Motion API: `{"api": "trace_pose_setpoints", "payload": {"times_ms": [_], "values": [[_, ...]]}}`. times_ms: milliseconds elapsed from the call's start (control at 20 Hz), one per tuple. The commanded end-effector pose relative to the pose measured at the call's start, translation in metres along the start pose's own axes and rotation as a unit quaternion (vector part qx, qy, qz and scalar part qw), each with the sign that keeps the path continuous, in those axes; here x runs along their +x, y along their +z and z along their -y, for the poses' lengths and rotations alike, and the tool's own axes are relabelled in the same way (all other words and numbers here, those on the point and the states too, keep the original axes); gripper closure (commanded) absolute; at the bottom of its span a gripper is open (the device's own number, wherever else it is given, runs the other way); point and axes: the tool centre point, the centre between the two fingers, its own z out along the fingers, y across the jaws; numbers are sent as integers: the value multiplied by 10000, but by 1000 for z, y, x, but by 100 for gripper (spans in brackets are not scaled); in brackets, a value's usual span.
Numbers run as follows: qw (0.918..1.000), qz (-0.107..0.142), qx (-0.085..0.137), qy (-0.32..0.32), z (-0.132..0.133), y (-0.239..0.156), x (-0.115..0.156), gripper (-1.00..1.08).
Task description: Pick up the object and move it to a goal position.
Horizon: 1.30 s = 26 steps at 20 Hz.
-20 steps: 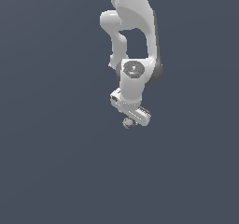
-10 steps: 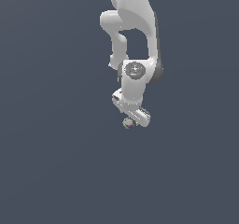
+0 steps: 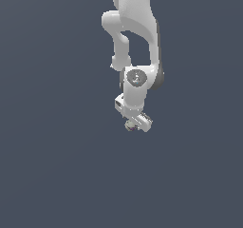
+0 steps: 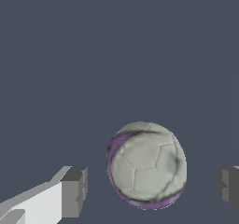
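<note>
Dark blue-grey fills everything around the robot, with no edge or table line to see. Close up in the wrist view, the two grey fingertips (image 4: 74, 190) stand wide apart, one on each side of the little ball (image 4: 147, 169). Some dark gap shows on both sides of the ball, so the fingers are not touching it and are not holding anything. The gap on one side looks smaller than on the other, so the ball seems to sit a bit nearer one finger than the middle. The ball is round, pale grey-white like a tiny football, with purple marks along its edge. It has no long side, so any way of squeezing should work the same.

In the exterior view the gripper (image 3: 135, 126) points down and is tipped a little to one side, with the ball (image 3: 129, 126) seen only as a small blob at its tips. Above it the white arm (image 3: 137, 42) hangs down from the top of the picture, bent at the wrist. I think the next job is to close the fingers on the ball.
</note>
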Motion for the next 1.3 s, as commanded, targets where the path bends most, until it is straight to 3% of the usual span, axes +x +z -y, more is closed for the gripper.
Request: {"api": "trace_pose_setpoints", "payload": {"times_ms": [0,350,400,950,1250], "values": [[10000,2,-3,6,-1,13,0,-92],[10000,2,-3,9,0,26,0,-92],[10000,2,-3,9,0,26,0,108],[10000,0,2,8,1,25,0,108],[10000,0,2,8,5,15,-14,108]]}}
